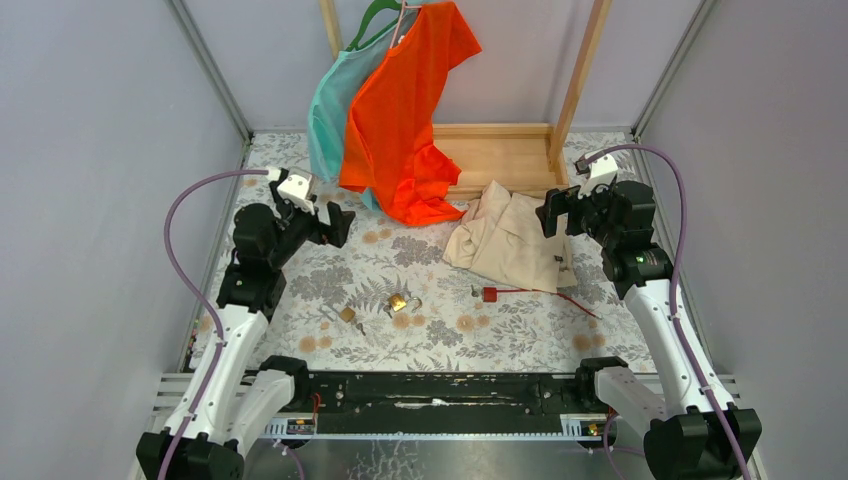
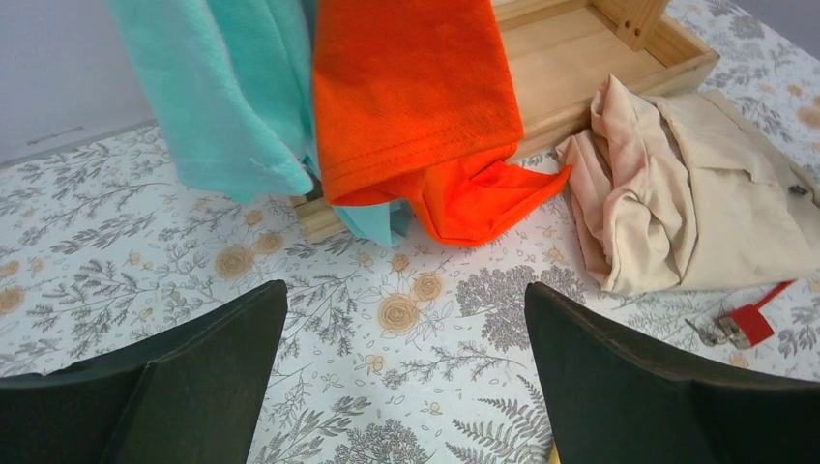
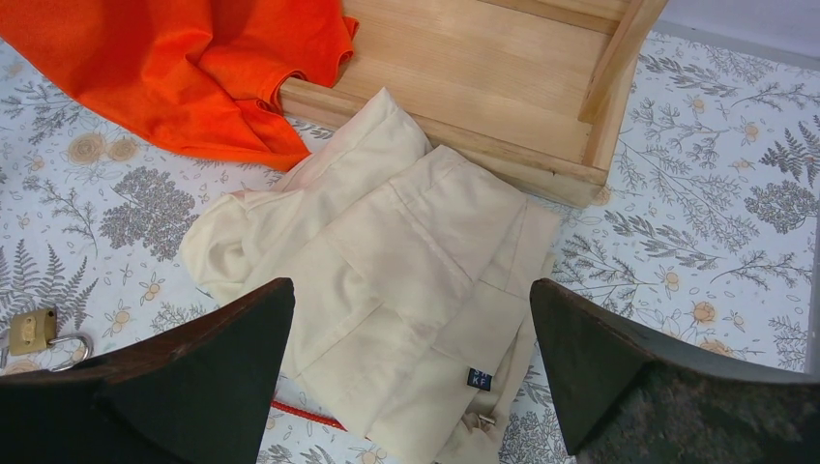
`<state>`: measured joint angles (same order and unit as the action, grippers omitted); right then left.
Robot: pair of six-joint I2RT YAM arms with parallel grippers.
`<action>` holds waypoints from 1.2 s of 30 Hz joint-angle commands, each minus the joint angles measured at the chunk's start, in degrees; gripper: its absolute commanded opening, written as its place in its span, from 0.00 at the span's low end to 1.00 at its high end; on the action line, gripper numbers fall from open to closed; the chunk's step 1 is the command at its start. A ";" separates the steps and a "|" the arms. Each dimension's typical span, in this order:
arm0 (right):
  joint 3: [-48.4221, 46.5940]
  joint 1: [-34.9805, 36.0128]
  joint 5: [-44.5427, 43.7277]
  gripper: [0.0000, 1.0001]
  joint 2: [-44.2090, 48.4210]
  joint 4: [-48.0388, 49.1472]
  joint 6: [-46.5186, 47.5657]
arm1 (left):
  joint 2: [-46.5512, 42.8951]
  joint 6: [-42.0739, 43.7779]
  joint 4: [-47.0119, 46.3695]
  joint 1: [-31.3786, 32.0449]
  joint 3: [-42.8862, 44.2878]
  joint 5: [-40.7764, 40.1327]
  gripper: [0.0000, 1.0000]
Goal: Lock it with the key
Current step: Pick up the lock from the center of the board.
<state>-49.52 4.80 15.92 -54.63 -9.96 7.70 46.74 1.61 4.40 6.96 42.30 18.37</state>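
Left claw: your jaws stand wide apart with nothing between them, raised over the floral table.
Right claw: released as well, fingers spread, hovering above the beige garment.
Brass padlock: there it is, flat on the table between your two claws and nearer the bases than either. From the right wrist it shows at the far left, just beside that claw's left finger.
Small brass piece: near the padlock on your left claw's side; too small to tell what it is.
Key with red tag: on the table at the garment's near edge, down and inward from your right claw.
Orange shirt: hanging beyond your left claw, hem on the table.
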 commanded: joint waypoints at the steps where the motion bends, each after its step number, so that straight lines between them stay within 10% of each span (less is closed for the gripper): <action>1: -1.24 -0.28 -1.32 0.99 0.29 2.06 0.62 | 0.82 6.69 1.77 -0.26 0.99 6.62 1.00; 11: -2.92 0.20 -0.27 0.99 -1.18 0.05 2.09 | 9.41 24.12 14.74 14.98 -1.84 3.56 1.00; 36: 2.98 0.74 2.29 0.99 -1.58 1.41 3.02 | 37.26 15.33 18.51 32.23 1.91 -6.54 0.86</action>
<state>-46.59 5.26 17.23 -56.51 -10.85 9.65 81.76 17.82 22.44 37.91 41.91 14.13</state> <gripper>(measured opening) 0.992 0.886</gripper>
